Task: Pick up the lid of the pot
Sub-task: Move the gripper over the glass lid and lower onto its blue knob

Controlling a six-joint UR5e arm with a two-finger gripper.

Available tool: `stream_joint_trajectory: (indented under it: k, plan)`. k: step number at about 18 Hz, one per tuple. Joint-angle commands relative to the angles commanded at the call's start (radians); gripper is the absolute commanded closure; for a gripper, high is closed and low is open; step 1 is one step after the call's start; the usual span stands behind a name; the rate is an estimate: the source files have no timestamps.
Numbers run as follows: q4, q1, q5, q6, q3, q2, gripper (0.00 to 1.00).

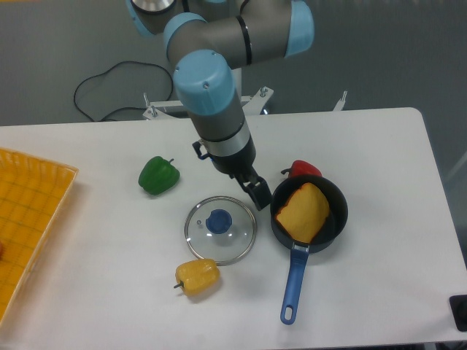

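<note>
The pot lid (199, 232), a clear glass disc with a metal rim and a blue knob (219, 222), lies flat on the table with its knob up. Above and behind it hangs the gripper (230, 173), pointing down, with its fingers spread apart and nothing visible between them. Its right-hand finger is seen close to the pan's left rim, and I cannot tell its exact height. No part of the lid's knob is hidden.
Right of the lid, a black pan (336, 211) with a blue handle (294, 284) holds an orange-brown item (304, 213). A red pepper (302, 169) lies behind it. A green pepper (158, 176), yellow pepper (197, 276) and orange tray (55, 171) are also present.
</note>
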Motion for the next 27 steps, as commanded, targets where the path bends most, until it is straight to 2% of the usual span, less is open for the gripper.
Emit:
stream_joint_trajectory:
  k: [5,7,9,15,19,23,25,27]
  plan:
    - [0.003,-0.008,-0.046,-0.040,0.000,0.002,0.00]
    - [0.011,0.003,-0.133,-0.107,-0.002,0.000,0.00]
    - [0.012,0.012,-0.214,-0.230,-0.005,0.000,0.00]
    - [0.014,0.003,-0.221,-0.284,-0.005,-0.009,0.00]
    - [0.015,-0.011,-0.229,-0.399,-0.005,-0.021,0.00]
    - [0.021,-0.046,-0.224,-0.570,-0.005,-0.064,0.00]
    - [0.021,-0.063,-0.181,-0.546,-0.020,-0.093,0.00]
    - [0.034,-0.083,-0.153,-0.467,-0.025,-0.130,0.00]
